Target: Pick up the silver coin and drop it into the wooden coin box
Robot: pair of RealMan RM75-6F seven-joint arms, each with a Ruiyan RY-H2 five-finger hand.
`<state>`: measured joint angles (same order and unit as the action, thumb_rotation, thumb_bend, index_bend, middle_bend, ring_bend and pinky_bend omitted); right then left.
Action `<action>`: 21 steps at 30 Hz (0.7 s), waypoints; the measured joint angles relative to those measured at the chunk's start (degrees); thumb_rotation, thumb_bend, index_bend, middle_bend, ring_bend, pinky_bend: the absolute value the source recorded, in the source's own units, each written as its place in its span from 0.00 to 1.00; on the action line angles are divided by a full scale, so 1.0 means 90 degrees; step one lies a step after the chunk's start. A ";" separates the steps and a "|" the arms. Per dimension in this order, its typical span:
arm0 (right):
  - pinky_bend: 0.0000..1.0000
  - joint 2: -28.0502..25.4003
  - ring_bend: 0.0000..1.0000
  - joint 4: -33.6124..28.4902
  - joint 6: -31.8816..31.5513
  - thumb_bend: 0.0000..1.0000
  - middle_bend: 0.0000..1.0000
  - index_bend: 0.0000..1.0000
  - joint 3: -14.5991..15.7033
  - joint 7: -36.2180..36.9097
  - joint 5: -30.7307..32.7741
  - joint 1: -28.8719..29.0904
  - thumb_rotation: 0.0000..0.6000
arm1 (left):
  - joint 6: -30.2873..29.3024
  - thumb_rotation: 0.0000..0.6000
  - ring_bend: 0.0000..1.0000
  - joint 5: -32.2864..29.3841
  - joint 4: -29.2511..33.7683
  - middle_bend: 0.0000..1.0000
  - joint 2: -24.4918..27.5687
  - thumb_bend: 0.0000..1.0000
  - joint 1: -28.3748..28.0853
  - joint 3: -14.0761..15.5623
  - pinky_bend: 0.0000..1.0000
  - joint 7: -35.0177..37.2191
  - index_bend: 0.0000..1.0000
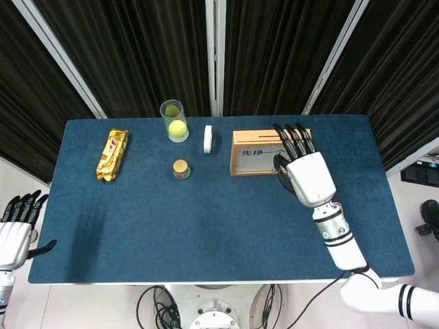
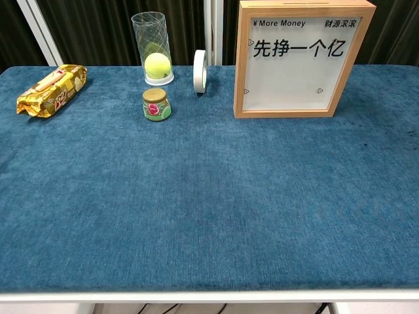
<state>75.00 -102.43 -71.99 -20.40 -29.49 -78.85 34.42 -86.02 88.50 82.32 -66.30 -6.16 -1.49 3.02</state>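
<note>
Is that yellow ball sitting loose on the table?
No, the yellow ball sits inside the clear glass cup, which stands upright on the blue table.

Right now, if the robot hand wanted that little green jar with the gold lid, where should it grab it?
Probably from straight above. The jar is short, round and standing upright, so fingers could close on opposite sides of its body just under the lid. The table is bare on its left, right and front; only the clear tube stands behind it.
</note>
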 measured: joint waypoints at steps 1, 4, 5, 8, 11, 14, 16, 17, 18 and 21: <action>0.00 -0.0026 0.00 -0.0003 0.0068 0.34 0.03 0.76 -0.0084 -0.0076 0.0182 0.0076 1.00 | 0.0001 1.00 0.00 0.0003 0.0013 0.00 0.0009 0.12 -0.0004 -0.0001 0.00 -0.0009 0.04; 0.00 -0.0101 0.00 0.0016 0.0324 0.34 0.03 0.76 -0.0401 -0.0326 0.0860 0.0361 1.00 | 0.0030 1.00 0.00 -0.0016 0.0046 0.00 0.0037 0.12 -0.0017 -0.0011 0.00 -0.0019 0.04; 0.00 -0.0126 0.00 0.0035 0.0434 0.35 0.03 0.76 -0.0518 -0.0434 0.1164 0.0487 1.00 | 0.0044 1.00 0.00 -0.0023 0.0056 0.00 0.0047 0.12 -0.0024 -0.0015 0.00 -0.0021 0.04; 0.00 -0.0173 0.00 0.0124 0.0699 0.35 0.03 0.76 -0.0788 -0.0732 0.1973 0.0840 1.00 | 0.0073 1.00 0.00 -0.0031 0.0061 0.00 0.0055 0.12 -0.0040 -0.0018 0.00 -0.0025 0.04; 0.00 -0.0190 0.00 0.0289 0.0910 0.35 0.03 0.77 -0.0994 -0.1063 0.2775 0.1236 1.00 | 0.0095 1.00 0.00 -0.0033 0.0055 0.00 0.0061 0.12 -0.0049 -0.0015 0.00 -0.0027 0.04; 0.00 -0.0182 0.00 0.0473 0.1048 0.35 0.04 0.78 -0.1129 -0.1397 0.3520 0.1617 1.00 | 0.0105 1.00 0.00 -0.0036 0.0047 0.00 0.0076 0.12 -0.0053 -0.0013 0.00 -0.0018 0.04; 0.00 -0.0163 0.00 0.0582 0.1091 0.35 0.04 0.79 -0.1182 -0.1574 0.3957 0.1819 1.00 | 0.0098 1.00 0.00 -0.0036 0.0044 0.00 0.0088 0.12 -0.0050 -0.0014 0.00 0.0005 0.04; 0.00 -0.0146 0.00 0.0657 0.1107 0.35 0.04 0.79 -0.1211 -0.1680 0.4254 0.1943 1.00 | 0.0091 1.00 0.00 -0.0034 0.0042 0.00 0.0091 0.12 -0.0049 -0.0014 0.00 0.0017 0.04; 0.00 -0.0132 0.00 0.0714 0.1115 0.35 0.04 0.79 -0.1228 -0.1757 0.4481 0.2032 1.00 | 0.0083 1.00 0.00 -0.0031 0.0038 0.00 0.0093 0.12 -0.0046 -0.0014 0.00 0.0031 0.04; 0.00 -0.0083 0.00 0.0905 0.1117 0.35 0.04 0.79 -0.1245 -0.2026 0.5226 0.2321 1.00 | 0.0066 1.00 0.00 -0.0026 0.0005 0.00 0.0089 0.12 -0.0034 -0.0009 0.00 0.0090 0.04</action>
<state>74.25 -94.29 -61.93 -31.60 -47.72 -31.82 55.31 -85.42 88.26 82.37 -65.49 -6.46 -1.58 3.83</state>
